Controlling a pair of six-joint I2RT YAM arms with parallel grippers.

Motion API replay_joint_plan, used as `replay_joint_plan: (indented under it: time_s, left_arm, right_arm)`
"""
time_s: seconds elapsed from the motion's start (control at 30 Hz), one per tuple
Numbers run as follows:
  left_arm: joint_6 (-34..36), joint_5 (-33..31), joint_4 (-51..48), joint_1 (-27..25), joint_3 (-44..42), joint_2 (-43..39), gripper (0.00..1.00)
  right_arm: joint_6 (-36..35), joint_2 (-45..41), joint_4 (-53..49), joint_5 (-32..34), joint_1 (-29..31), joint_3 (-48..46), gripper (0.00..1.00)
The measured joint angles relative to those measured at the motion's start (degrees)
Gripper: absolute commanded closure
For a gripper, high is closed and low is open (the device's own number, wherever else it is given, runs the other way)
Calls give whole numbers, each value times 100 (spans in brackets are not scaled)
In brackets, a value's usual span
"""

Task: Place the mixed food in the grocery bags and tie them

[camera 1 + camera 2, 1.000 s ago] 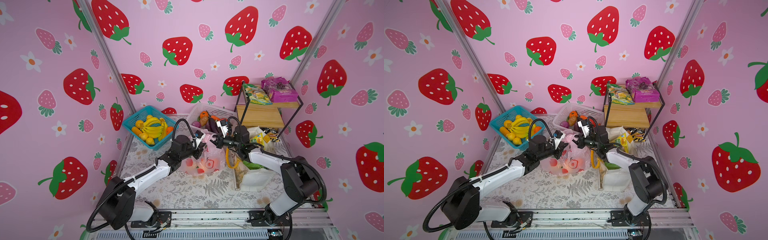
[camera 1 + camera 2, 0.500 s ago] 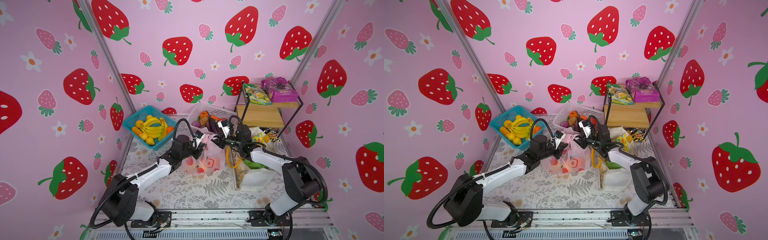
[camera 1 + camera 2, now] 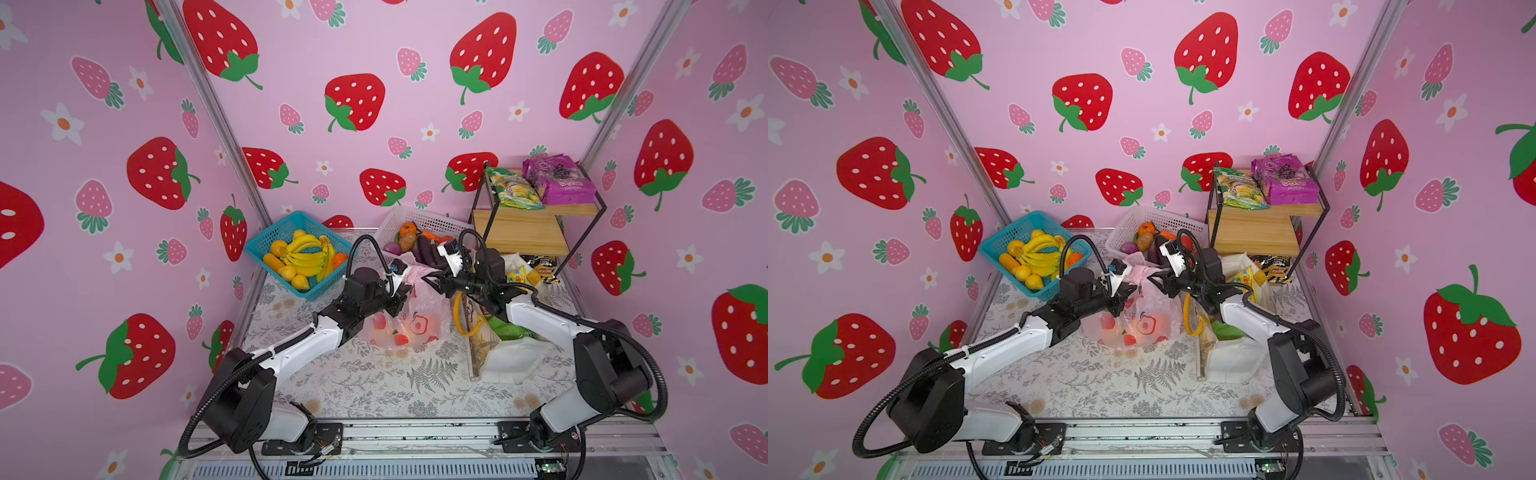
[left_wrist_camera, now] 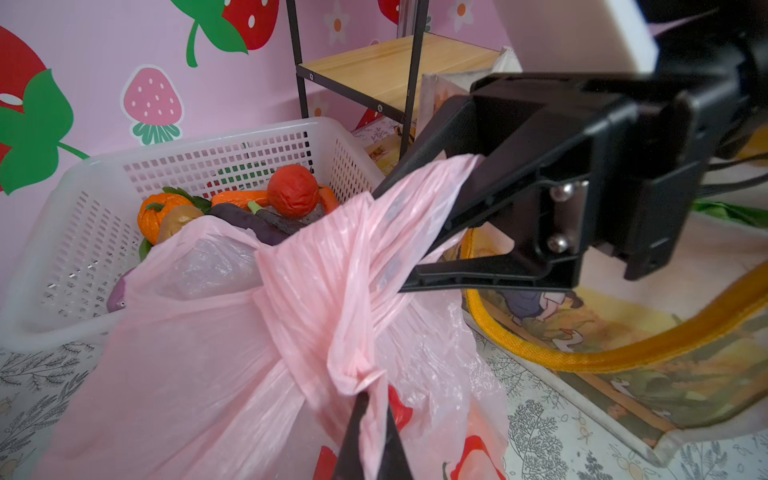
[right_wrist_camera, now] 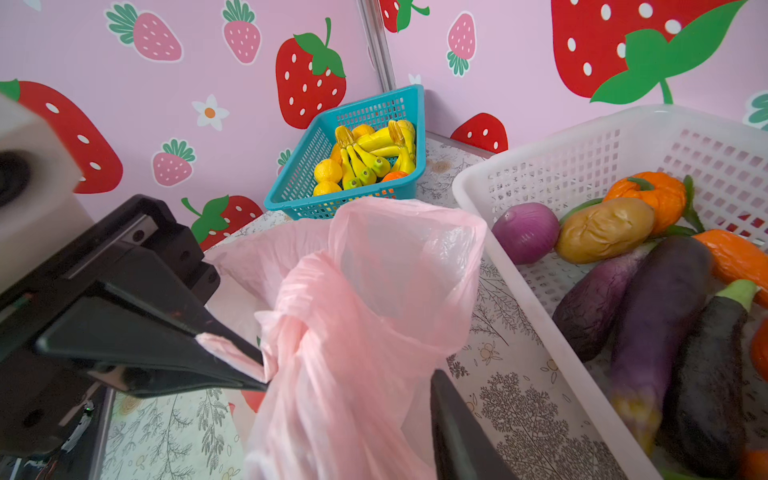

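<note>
The pink grocery bag sits mid-table, its two handles twisted round each other above it. My left gripper is shut on the end of one pink handle strip, as the right wrist view also shows. My right gripper stands open just right of the twist, the other handle lying loose between its spread jaws. Only one of its fingers shows in its own view. The white tote with yellow handles holds a yellow packet and a green packet.
A blue basket of bananas and oranges stands at the back left. A white basket of toy vegetables is right behind the bag. A wire shelf at the back right carries a purple packet and another packet.
My right gripper's jaws have spread apart off the pink handle that they were pinching. The left gripper keeps its hold and has barely moved.
</note>
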Motion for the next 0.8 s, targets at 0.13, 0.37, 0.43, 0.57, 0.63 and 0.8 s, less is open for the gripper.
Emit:
replay_joint_plan:
  time_s: [0.13, 0.37, 0.43, 0.57, 0.63, 0.8]
  left_arm:
    - [-15, 35, -39, 0, 0, -57, 100]
    - [-20, 42, -70, 0, 0, -229, 100]
    - [-20, 44, -79, 0, 0, -238, 100]
    - [-22, 42, -116, 0, 0, -238, 100]
    - [-20, 44, -127, 0, 0, -238, 100]
    - [-22, 61, -170, 0, 0, -238, 100]
  right_arm:
    - [-4, 0, -232, 31, 0, 138, 52]
    - [-111, -129, -483, 103, -11, 61, 40]
    - [-179, -208, -538, 103, -15, 22, 38]
    - [-369, -247, -546, 81, -15, -7, 25]
    - [-476, -247, -546, 70, -15, -46, 20]
    - [-817, -247, -573, 251, 24, -133, 12]
